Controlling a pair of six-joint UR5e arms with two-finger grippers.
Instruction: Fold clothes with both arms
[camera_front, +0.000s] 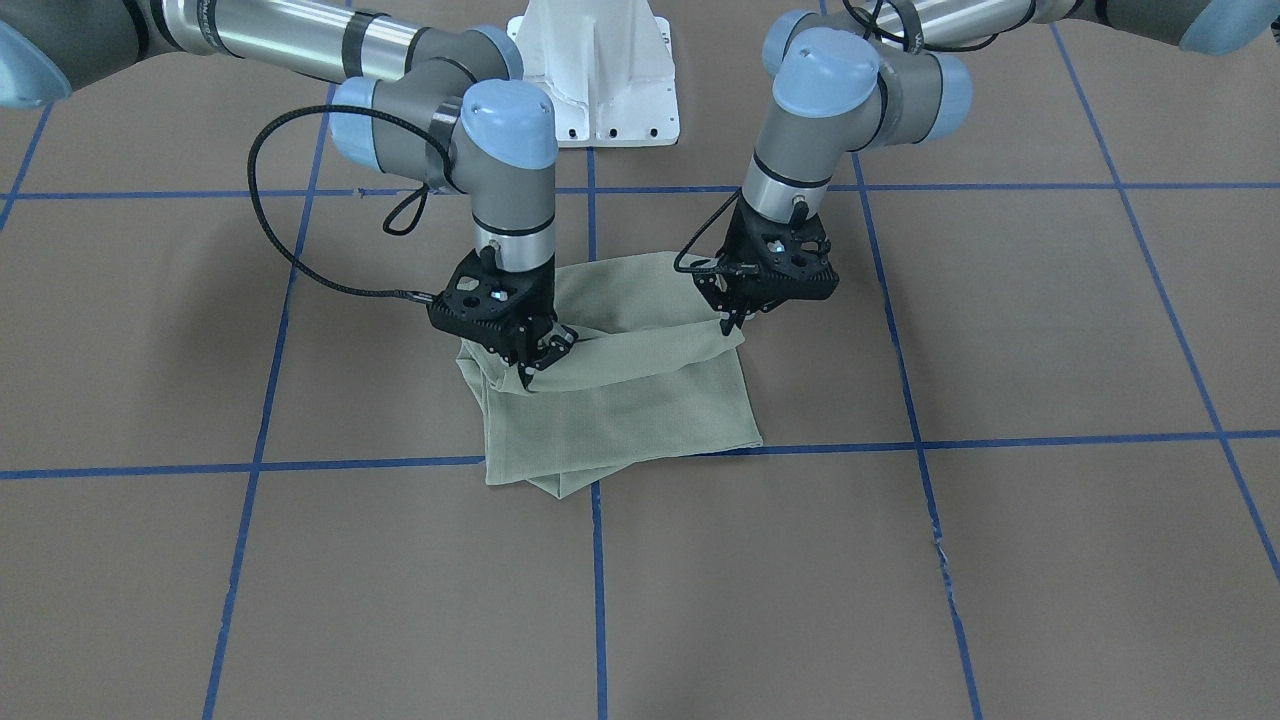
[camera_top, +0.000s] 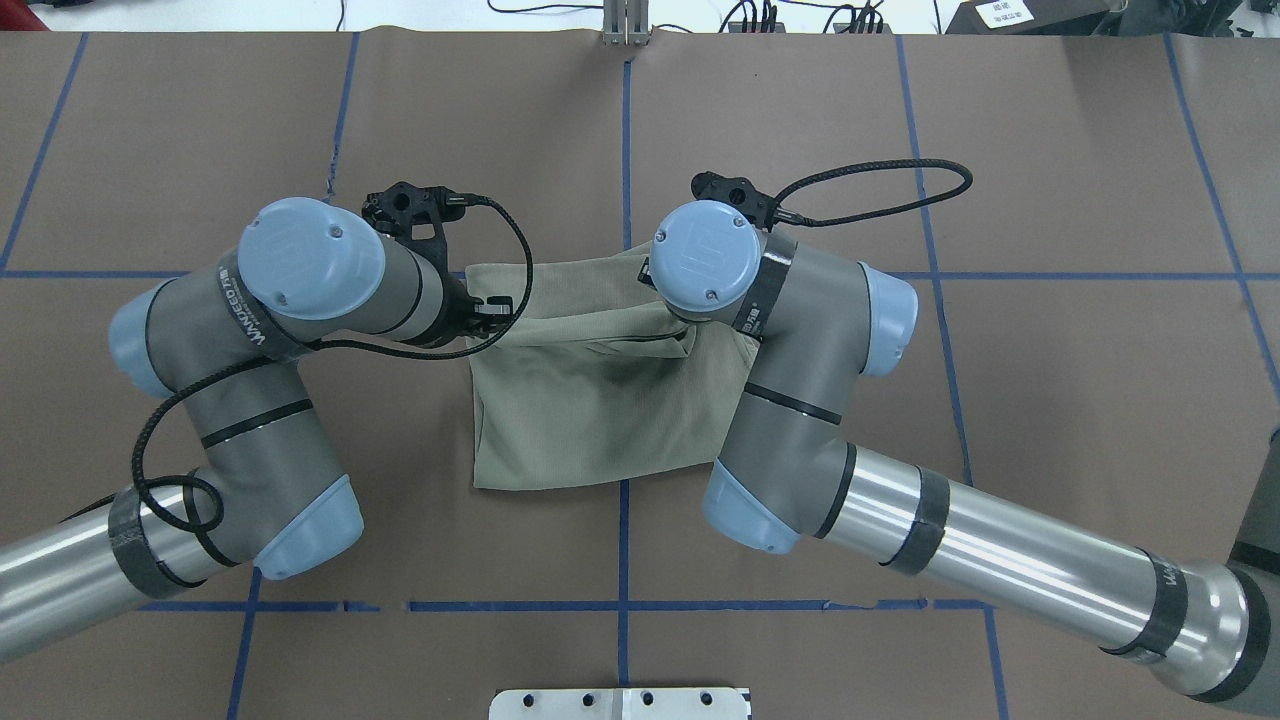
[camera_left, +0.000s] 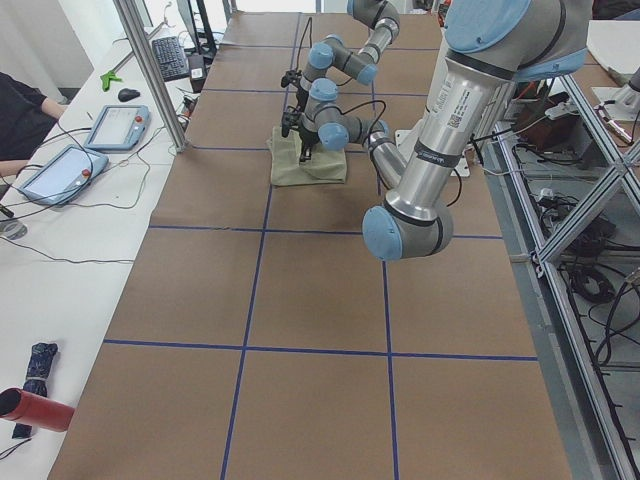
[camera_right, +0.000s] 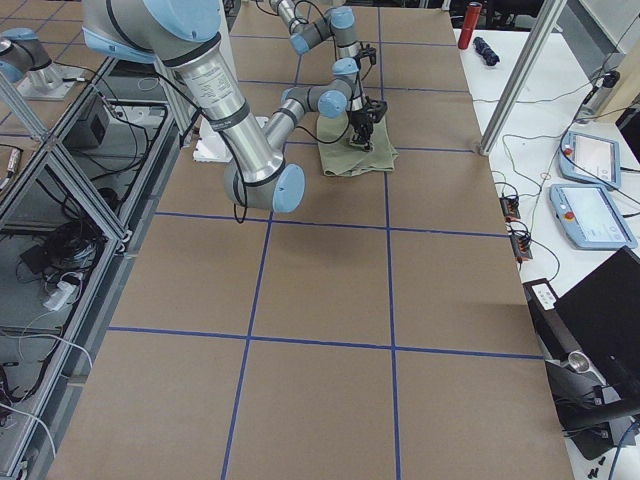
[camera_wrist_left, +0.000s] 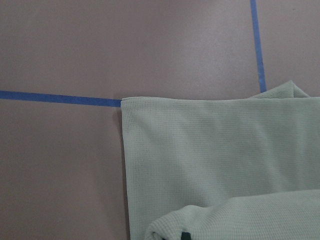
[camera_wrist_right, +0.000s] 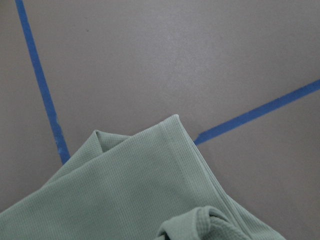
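The clothes are one sage-green knit shirt (camera_front: 620, 400), folded into a rough rectangle at the table's middle (camera_top: 590, 400). My left gripper (camera_front: 733, 322) is shut on a raised edge of the shirt at its one side, also seen in the overhead view (camera_top: 492, 310). At the opposite side my right gripper (camera_front: 535, 372) is shut on the same raised edge. Between the two grippers the lifted cloth spans as a taut band above the lower layers. The left wrist view shows bunched cloth (camera_wrist_left: 165, 231) at its bottom edge, and so does the right wrist view (camera_wrist_right: 200, 225). In the overhead view the right wrist hides its gripper.
Blue tape lines (camera_front: 598, 560) divide the brown table into squares. The white pedestal base (camera_front: 600, 70) stands behind the shirt. Side benches hold tablets (camera_left: 115, 125), a red cylinder (camera_left: 35, 408) and a person's arm (camera_left: 20, 110). An aluminium post (camera_left: 150, 70) rises at the table's edge.
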